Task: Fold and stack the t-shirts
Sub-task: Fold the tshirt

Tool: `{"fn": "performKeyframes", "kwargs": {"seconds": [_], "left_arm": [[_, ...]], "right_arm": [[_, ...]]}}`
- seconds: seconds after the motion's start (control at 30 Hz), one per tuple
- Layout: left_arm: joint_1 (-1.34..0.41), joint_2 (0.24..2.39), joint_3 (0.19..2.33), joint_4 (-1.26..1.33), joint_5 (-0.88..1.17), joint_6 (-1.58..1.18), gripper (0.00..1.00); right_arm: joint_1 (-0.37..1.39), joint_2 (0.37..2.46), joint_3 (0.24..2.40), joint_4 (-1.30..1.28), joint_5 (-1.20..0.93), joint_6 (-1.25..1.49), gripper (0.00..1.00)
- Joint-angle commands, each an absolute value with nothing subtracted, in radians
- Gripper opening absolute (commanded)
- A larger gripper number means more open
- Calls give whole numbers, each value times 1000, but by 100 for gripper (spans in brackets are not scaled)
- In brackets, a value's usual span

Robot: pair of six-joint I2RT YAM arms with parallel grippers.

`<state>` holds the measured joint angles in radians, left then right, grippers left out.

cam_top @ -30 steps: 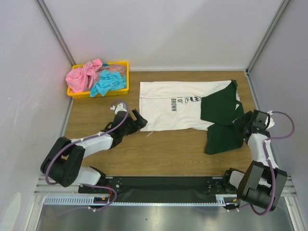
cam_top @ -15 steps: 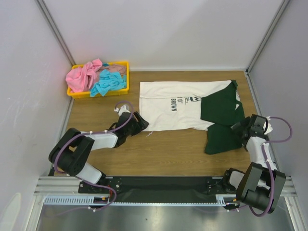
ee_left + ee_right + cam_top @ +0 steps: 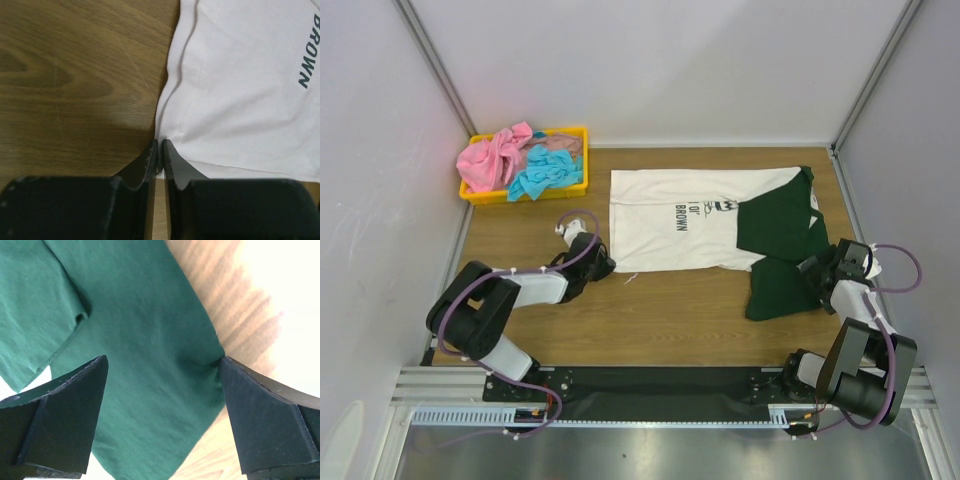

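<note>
Since a second ago, the left gripper has come down to the table and has narrowed from a wide spread, while the right gripper has come down onto the green cloth. We are now viewing the white t-shirt lying flat across the far half of the table, its hem facing left and its dark green sleeves to the right. One green sleeve is lying on the near side, below the body of the shirt.

In the left wrist view we are looking at the left gripper clenching on the near left corner of the white t-shirt. Its two black fingers are standing almost together, with the hem meeting their tips and a pale strip showing in the thin slit between them. The lettering "BROWN" is running sideways at the right edge of that view.

In the right wrist view we are looking at the right gripper standing released, its fingers spread wide on either side of the green sleeve. The finger on the right of that view is touching the sleeve's edge, where the cloth is puckering.

In the far left corner, the yellow tray is holding a pink t-shirt and a turquoise t-shirt, both crumpled and well apart from the arms.
</note>
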<state>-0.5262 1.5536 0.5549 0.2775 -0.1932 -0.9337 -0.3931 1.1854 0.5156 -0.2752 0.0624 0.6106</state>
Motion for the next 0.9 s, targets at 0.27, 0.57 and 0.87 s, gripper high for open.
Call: {"fn": "performKeyframes", "kwargs": {"seconds": [0.27,0.57,0.87], "left_arm": [[-508,1520,598,206,-319,-879,0],[-489,1529,612,193,-351,-845,0],[-477,1511,612,209,-331,-821,0]], "right_arm": [[-399,1226,529,-169,-75,603,95],[-397,1099,614,-428,55,572,99],[-400,1081,529,-431,28,540,99]]}}
